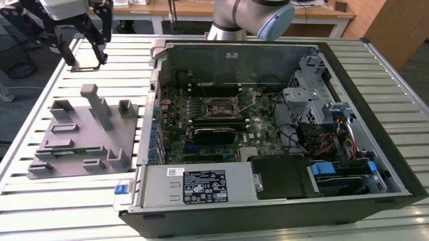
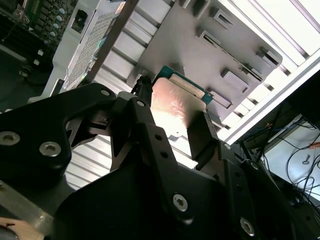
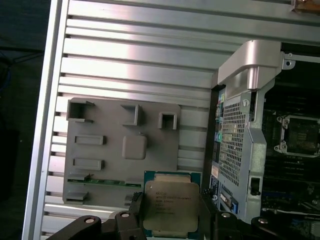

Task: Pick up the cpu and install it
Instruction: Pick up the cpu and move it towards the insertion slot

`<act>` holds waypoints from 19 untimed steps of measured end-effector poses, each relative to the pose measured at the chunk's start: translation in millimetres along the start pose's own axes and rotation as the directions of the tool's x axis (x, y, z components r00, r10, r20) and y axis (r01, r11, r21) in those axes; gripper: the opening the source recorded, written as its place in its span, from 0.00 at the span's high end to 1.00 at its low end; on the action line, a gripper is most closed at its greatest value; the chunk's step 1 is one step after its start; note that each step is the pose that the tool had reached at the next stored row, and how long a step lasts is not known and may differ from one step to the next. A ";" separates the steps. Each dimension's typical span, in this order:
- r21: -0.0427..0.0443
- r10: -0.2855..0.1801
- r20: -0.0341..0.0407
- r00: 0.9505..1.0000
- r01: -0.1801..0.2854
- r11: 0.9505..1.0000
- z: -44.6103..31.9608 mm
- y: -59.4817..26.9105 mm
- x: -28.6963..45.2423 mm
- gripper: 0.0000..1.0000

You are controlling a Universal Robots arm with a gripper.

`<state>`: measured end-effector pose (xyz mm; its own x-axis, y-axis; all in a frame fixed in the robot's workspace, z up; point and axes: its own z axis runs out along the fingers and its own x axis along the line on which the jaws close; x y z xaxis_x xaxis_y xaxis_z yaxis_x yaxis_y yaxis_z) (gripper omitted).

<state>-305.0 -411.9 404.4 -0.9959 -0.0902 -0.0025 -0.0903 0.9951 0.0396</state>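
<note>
Plainly, in the first wrist view the cpu (image 3: 170, 205) sits between the two dark fingers (image 3: 134, 205) of the pincer (image 3: 171, 212), its dull silver lid facing the camera and a thin teal rim showing around it. The pincer is closed to just the chip's width and presses on two opposite edges. Beyond the chip lie the grey parts tray (image 3: 120, 145), with a green memory stick (image 3: 110, 181) in one of its slots, and the slatted surface (image 3: 140, 55). Beside the tray stands the open computer case (image 3: 245, 125), with the empty socket (image 3: 300, 135) inside it. In the second wrist view the lid of the cpu (image 2: 175, 105) catches the light between the fingers (image 2: 200, 135), and its teal edge shows past the fingertips, so the pincer (image 2: 172, 112) grips only the sides. In the exterior view the pincer (image 1: 86, 63) hangs in the upper left of the frame, over the surface (image 1: 40, 191) beyond the tray (image 1: 74, 140). The chip shows as a pale flat sliver (image 1: 85, 68) between the fingertips, well apart from the socket (image 1: 221, 106) in the middle of the case (image 1: 375, 75). The arm (image 1: 254, 15) rises behind the case. By its look the chip is light, thin and stiff, its smooth metal lid likely slippery and its hidden underside probably delicate. The opposite edges are the right hold, kept level and squeezed gently.
</note>
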 end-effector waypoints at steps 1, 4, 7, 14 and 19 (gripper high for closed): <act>0.000 0.000 0.000 1.000 0.000 1.000 0.0 -0.1 -1.6 0.47; 0.000 0.000 0.000 1.000 0.000 1.000 0.0 -0.6 -6.3 0.47; 0.000 0.000 0.000 1.000 0.000 1.000 0.0 -1.0 -11.0 0.47; 0.000 0.000 0.000 1.000 0.000 1.000 0.0 -2.0 -21.7 0.47; 0.000 0.000 0.000 1.000 0.000 1.000 0.0 -2.6 -28.7 0.47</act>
<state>-276.1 -411.9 404.4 -0.9959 -0.0903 -0.0026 -0.0903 0.9951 0.0398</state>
